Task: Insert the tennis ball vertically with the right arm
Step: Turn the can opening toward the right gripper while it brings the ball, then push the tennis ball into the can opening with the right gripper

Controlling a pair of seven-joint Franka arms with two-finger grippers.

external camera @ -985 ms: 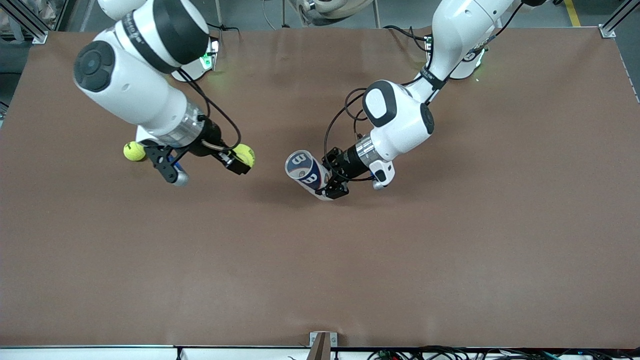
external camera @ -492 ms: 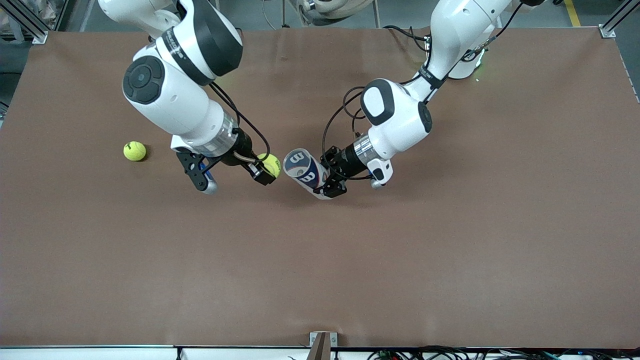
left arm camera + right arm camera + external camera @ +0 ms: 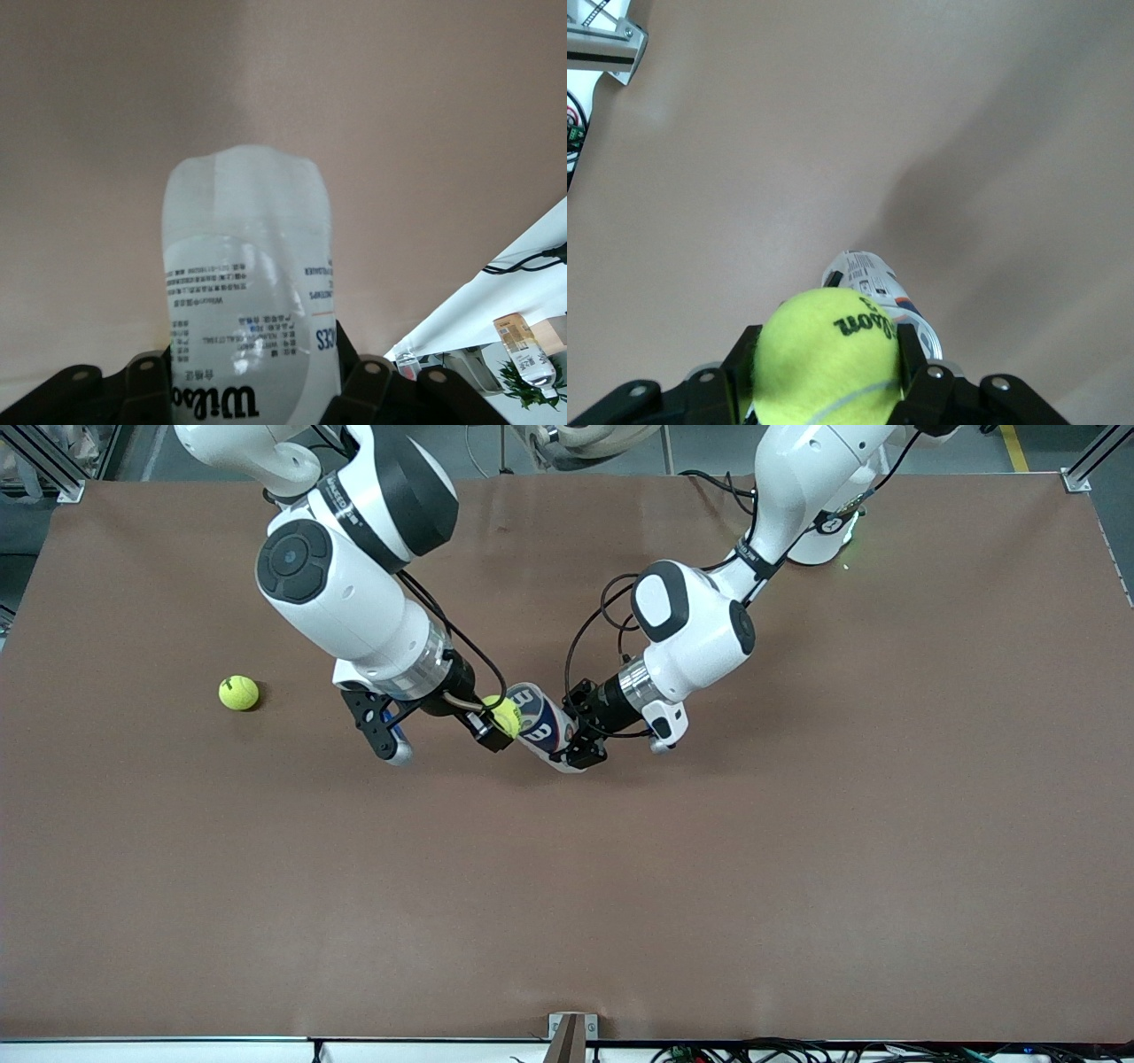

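**Ball at the can's mouth**

Your ball (image 3: 504,716) sits clenched between the right gripper (image 3: 498,731) fingers, up in the air at the open mouth of the can (image 3: 540,727) (the right wrist view shows the can just past the ball). The left gripper (image 3: 580,737) grasps the can near its base, tilted, mouth toward the right arm. Line the ball's centre with the can's axis before you push; judging from the tilt, an off-centre entry would catch the rim. Keep the can firm, feed slowly, and let go only once the ball is past the lip. A spare ball (image 3: 238,693) lies on the table (image 3: 797,868) toward the right arm's end.
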